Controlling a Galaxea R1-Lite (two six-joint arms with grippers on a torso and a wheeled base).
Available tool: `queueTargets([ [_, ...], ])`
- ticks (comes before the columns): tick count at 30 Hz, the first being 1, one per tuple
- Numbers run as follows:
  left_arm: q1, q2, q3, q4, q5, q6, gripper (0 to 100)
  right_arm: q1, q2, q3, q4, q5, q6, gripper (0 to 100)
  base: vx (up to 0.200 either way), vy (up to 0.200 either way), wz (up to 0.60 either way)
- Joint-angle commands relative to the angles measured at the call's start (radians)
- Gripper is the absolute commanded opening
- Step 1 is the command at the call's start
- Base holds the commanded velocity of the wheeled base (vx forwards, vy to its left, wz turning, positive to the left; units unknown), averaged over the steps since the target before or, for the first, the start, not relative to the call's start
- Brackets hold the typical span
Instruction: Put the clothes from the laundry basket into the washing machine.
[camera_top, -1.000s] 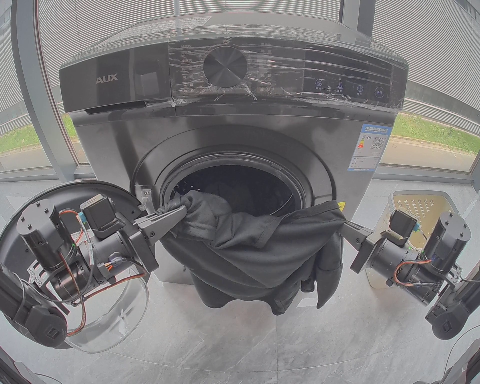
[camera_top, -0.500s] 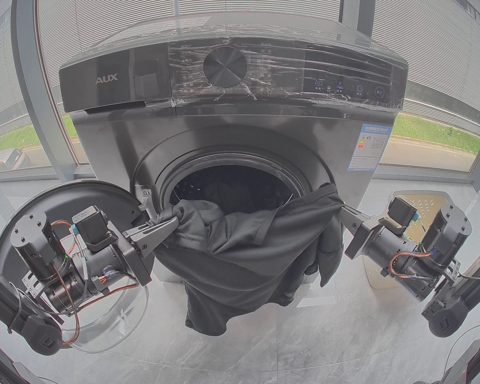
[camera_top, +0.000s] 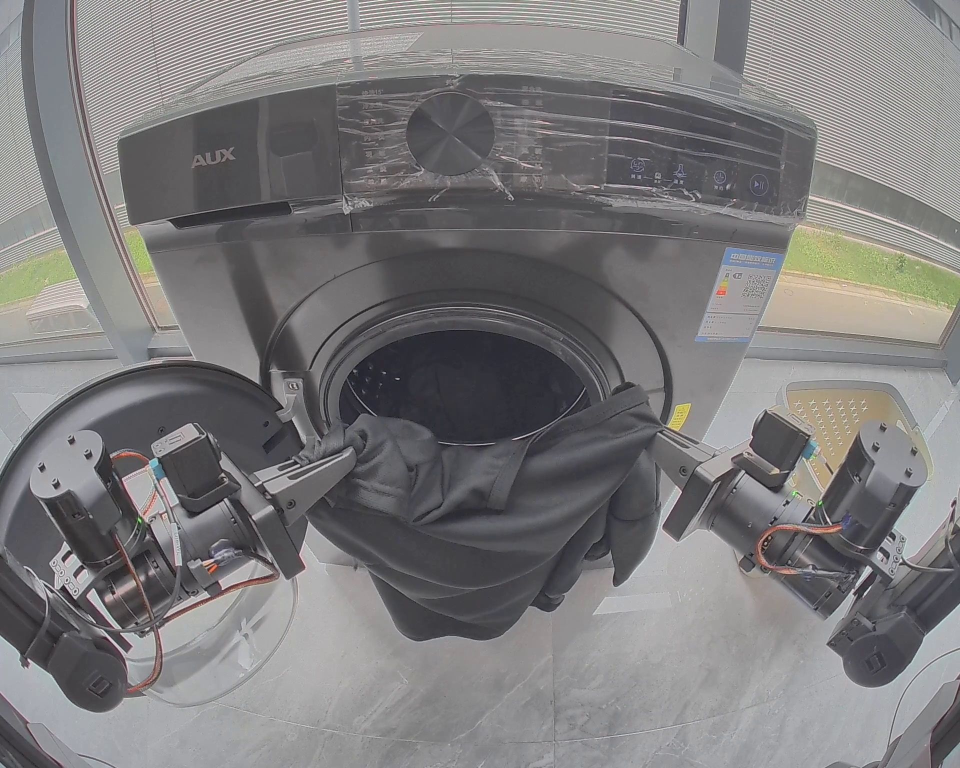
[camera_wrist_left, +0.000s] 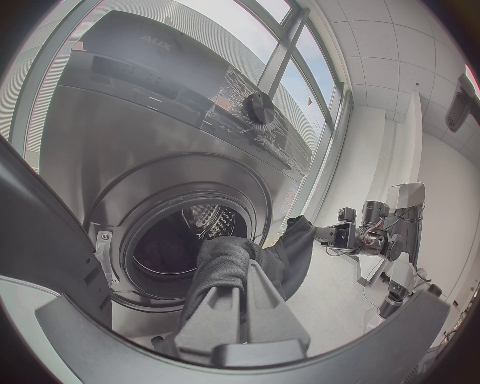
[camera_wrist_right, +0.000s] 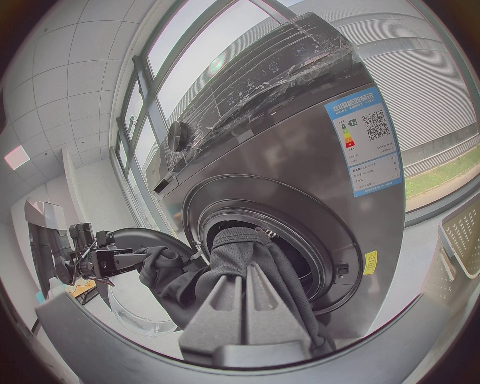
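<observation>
**A:** Where is the dark garment (camera_top: 480, 520)?

**B:** It is stretched across the front of the washing machine (camera_top: 230, 290), at 6 o'clock of the drum opening (camera_top: 465, 385); its upper edge lies along the lower rim of the opening; the bulk hangs outside, above the floor (camera_top: 600, 690); whether the lowest fold touches the tiles I cannot tell.

**A:** And the left pincer (camera_top: 345, 455)?

**B:** It is at 8 o'clock of the opening; its fingers are together, clamped on a bunched corner of the garment; the left wrist view has cloth squeezed between the two fingers and bulging past their tips.

**A:** The right pincer (camera_top: 655, 440)?

**B:** It is at 4 o'clock of the opening, likewise clamped, on the opposite edge of the garment; a fold drapes over its fingers and hangs down beside the machine's front.

**A:** So the cloth spans the two?

**B:** Yes; it sags in the middle between the two grips; something dark lies deeper inside the drum, too dim to make out.

**A:** The door (camera_top: 130, 400)?

**B:** It stands wide open at 9 o'clock of the machine, behind the left arm; its clear bowl bulges toward the floor.

**A:** The laundry basket (camera_top: 850, 410)?

**B:** It is pale and perforated, at 3 o'clock of the machine, behind the right arm; the arm hides part of its inside.
</observation>
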Motion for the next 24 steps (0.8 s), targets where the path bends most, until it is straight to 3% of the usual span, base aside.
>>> queueTargets([
  [1,0.013,0.002,0.001,0.0,-0.002,0.001,0,-0.008,0.015,0.003,-0.001,-0.001,-0.003,0,0.0,0.0,0.0],
  [24,0.01,0.003,0.016,-0.002,-0.003,0.001,0,0.007,0.01,0.021,-0.021,0.001,-0.017,0,0.0,0.0,0.0],
])
